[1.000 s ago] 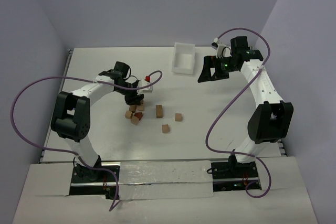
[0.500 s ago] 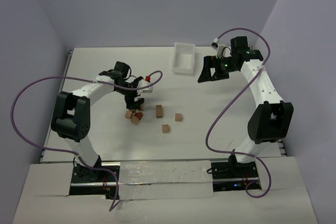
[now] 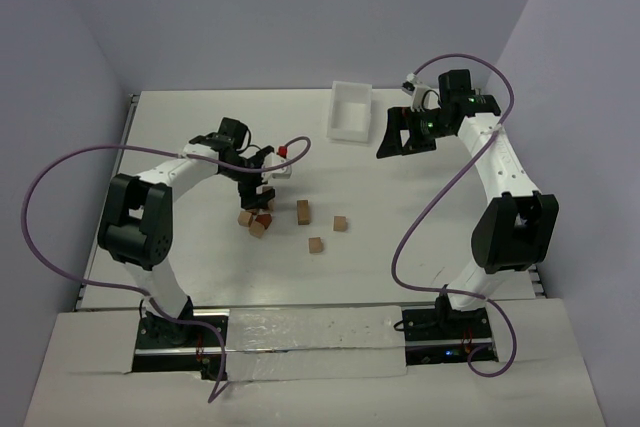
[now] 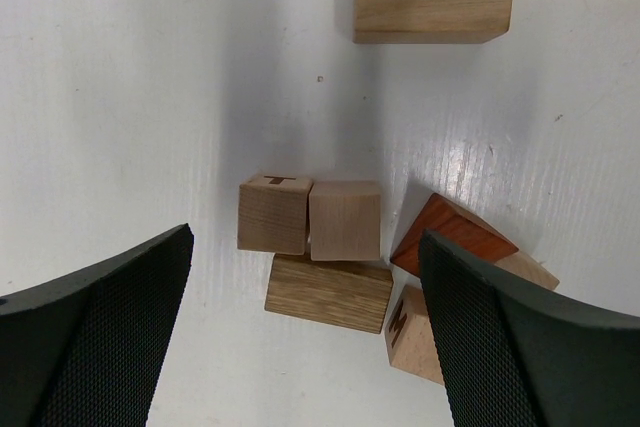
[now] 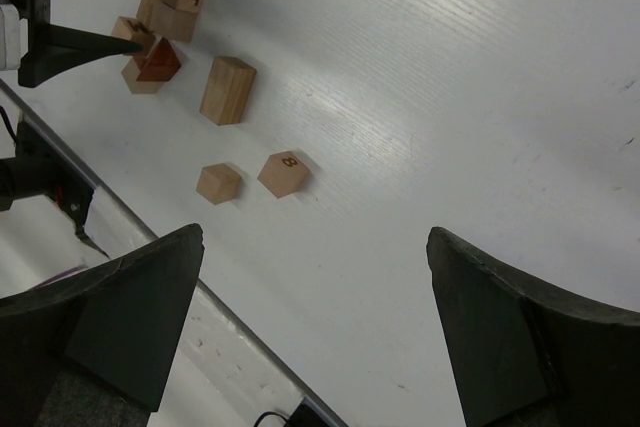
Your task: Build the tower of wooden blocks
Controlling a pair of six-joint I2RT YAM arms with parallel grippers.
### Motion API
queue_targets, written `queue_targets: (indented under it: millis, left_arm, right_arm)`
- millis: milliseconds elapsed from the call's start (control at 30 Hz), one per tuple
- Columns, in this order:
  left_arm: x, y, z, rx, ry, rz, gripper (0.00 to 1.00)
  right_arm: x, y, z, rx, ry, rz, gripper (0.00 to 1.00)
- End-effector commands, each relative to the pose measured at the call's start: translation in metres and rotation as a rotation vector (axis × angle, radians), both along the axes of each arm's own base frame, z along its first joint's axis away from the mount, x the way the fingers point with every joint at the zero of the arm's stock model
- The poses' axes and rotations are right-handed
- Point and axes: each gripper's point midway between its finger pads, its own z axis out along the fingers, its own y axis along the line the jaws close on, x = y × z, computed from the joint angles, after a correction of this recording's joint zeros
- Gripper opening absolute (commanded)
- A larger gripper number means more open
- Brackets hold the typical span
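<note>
The wood block tower is only a low cluster (image 3: 258, 217). Two tan cubes, one marked T (image 4: 275, 212) and one plain (image 4: 345, 220), sit side by side over the far edge of a darker flat block (image 4: 330, 292). A reddish-brown block (image 4: 450, 237) and an M cube (image 4: 412, 332) lie just to their right. My left gripper (image 4: 305, 347) hovers open right above this cluster, gripping nothing. My right gripper (image 3: 400, 134) hangs open and empty in the air at the back right.
A long tan block (image 3: 302, 211) and two loose cubes (image 3: 340, 223) (image 3: 316, 244) lie right of the cluster. In the right wrist view these are the long block (image 5: 228, 90) and cubes (image 5: 283, 173) (image 5: 218, 183). A white tray (image 3: 350, 112) stands at the back, beside the right gripper.
My left gripper has gone from half open to wide open over the cluster, leaving a cube there. The right arm has not moved.
</note>
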Motion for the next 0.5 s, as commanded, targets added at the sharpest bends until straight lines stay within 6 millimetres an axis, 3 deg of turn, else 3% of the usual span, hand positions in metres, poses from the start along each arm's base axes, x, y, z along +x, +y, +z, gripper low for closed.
queue_targets:
  millis: [0,467]
  left_arm:
    - [0.004,-0.009,-0.001,-0.023,-0.009,-0.044,0.99]
    - [0.013,-0.012,-0.025,-0.004,0.008,-0.042,0.96]
  right_arm:
    - [0.003,0.005,0.008,-0.001,-0.029,0.027,1.00]
    - [0.005,0.005,0.003,-0.008,-0.016,0.029,1.00]
